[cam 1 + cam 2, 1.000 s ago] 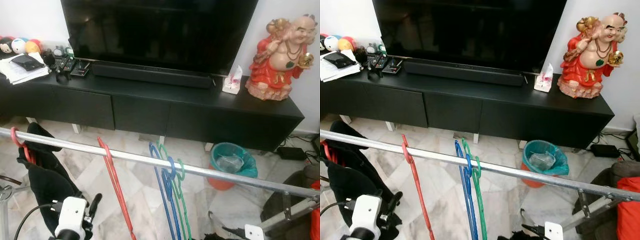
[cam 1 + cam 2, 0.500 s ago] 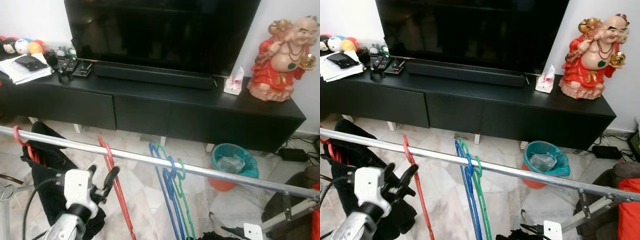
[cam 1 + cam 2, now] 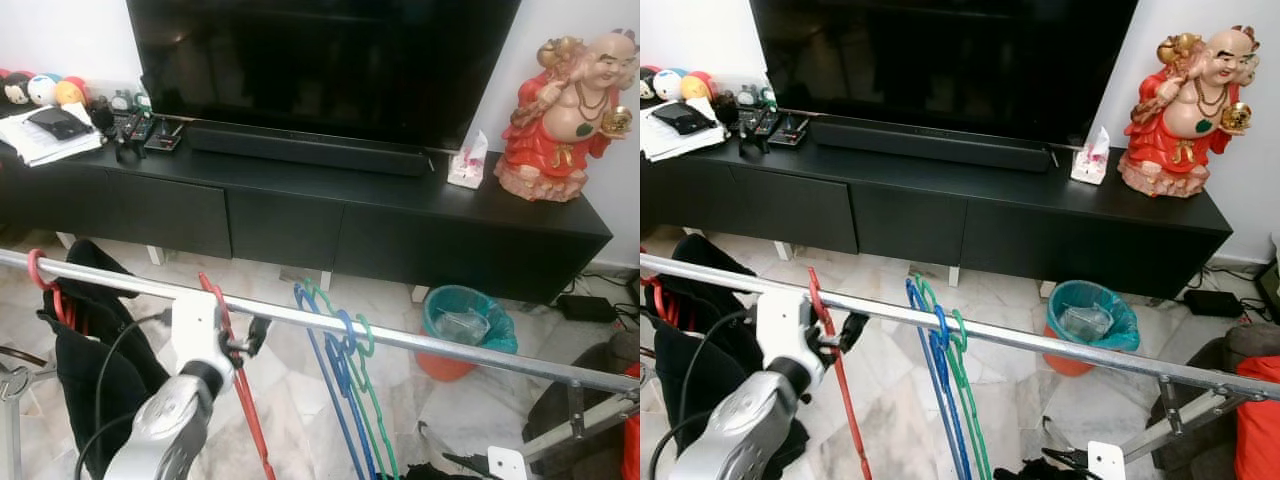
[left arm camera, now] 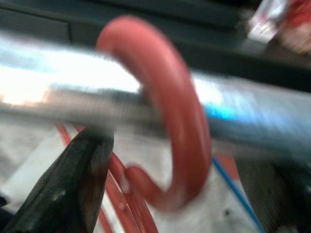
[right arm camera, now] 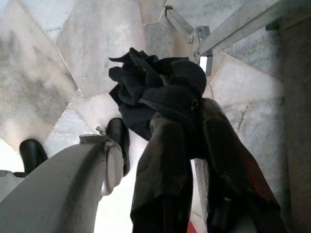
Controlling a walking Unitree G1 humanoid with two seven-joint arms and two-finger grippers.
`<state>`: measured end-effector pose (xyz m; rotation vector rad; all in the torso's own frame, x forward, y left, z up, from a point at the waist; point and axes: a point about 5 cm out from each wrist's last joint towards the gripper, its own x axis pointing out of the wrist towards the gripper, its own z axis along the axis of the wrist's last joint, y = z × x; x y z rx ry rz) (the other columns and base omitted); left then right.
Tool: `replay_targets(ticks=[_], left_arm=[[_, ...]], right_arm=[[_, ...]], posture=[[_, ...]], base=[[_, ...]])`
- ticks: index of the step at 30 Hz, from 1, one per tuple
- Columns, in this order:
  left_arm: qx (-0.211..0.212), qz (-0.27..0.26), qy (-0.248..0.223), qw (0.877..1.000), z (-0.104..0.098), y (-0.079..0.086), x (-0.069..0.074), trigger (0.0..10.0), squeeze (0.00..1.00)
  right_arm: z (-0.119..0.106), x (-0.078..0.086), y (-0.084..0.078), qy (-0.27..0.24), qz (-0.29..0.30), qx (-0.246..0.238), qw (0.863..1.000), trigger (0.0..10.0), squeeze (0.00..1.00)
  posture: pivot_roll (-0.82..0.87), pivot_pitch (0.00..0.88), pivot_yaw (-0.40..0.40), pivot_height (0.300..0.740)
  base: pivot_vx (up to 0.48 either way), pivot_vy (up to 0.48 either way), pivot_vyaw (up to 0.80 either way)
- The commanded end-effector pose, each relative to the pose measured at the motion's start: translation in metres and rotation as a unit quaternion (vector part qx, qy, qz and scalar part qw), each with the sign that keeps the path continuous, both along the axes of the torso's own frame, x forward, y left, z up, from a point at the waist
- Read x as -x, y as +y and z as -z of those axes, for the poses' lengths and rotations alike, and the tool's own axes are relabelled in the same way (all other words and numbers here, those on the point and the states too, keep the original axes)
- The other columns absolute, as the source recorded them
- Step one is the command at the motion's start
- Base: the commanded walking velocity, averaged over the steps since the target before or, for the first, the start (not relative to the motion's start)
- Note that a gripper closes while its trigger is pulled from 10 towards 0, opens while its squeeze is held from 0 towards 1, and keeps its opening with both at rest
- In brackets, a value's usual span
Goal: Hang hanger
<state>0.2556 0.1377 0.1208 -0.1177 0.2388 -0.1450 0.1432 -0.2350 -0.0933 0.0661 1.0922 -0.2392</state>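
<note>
Red hanger point(image 3: 228, 345): hook over the rail point(image 3: 450, 347), left of the blue and green hangers point(image 3: 340, 380); judged light, stiff, slick plastic, best taken at the neck just under the hook. Left gripper point(image 3: 248, 340): arm raised to the rail, fingers apart either side of the hook, not yet clamped. Right gripper point(image 5: 194, 145): hung low, fingers closed on black cloth point(image 5: 155, 87).

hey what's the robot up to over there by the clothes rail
The robot's left gripper is up at the silver rail, fingers either side of the red hanger, whose hook is over the rail. Blue and green hangers hang further along. The right gripper is low near the floor, clamped on a dark cloth.
</note>
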Motion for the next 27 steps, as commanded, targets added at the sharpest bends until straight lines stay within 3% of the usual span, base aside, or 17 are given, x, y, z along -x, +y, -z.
replay_targets(ticks=[1, 8, 14, 21, 27], left_arm=[[-0.023, -0.01, 0.027, 0.999, 0.001, -0.004, -0.003, 10.0, 0.0], [-0.059, -0.01, 0.087, 0.994, 0.003, 0.001, 0.007, 10.0, 0.0], [-0.067, 0.009, 0.056, 0.996, -0.014, 0.002, 0.017, 10.0, 0.0], [-0.106, 0.075, 0.084, 0.988, -0.026, 0.007, 0.034, 10.0, 0.0], [-0.12, 0.091, 0.118, 0.981, -0.023, 0.009, 0.036, 10.0, 0.0]], right_arm=[[-0.002, -0.002, -0.004, -0.006, 0.007, 0.004, 1.0, 10.0, 0.0], [-0.002, -0.003, -0.004, -0.006, 0.007, 0.003, 1.0, 10.0, 0.0], [-0.002, -0.003, -0.004, -0.005, 0.004, 0.005, 1.0, 10.0, 0.0], [-0.003, -0.004, -0.005, -0.006, 0.0, 0.006, 1.0, 10.0, 0.0], [-0.003, -0.006, -0.005, -0.007, -0.005, 0.006, 1.0, 10.0, 0.0]], posture=[[0.07, 0.0, -0.089, 0.74], [0.08, 0.0, -0.091, 0.74], [0.09, 0.0, -0.1, 0.74], [0.11, 0.0, -0.109, 0.74], [0.12, 0.0, -0.111, 0.74]], base=[[0.0, 0.0, 0.0], [0.0, 0.0, 0.0], [0.0, 0.0, 0.0], [0.0, 0.0, 0.0], [0.0, 0.0, 0.0]])
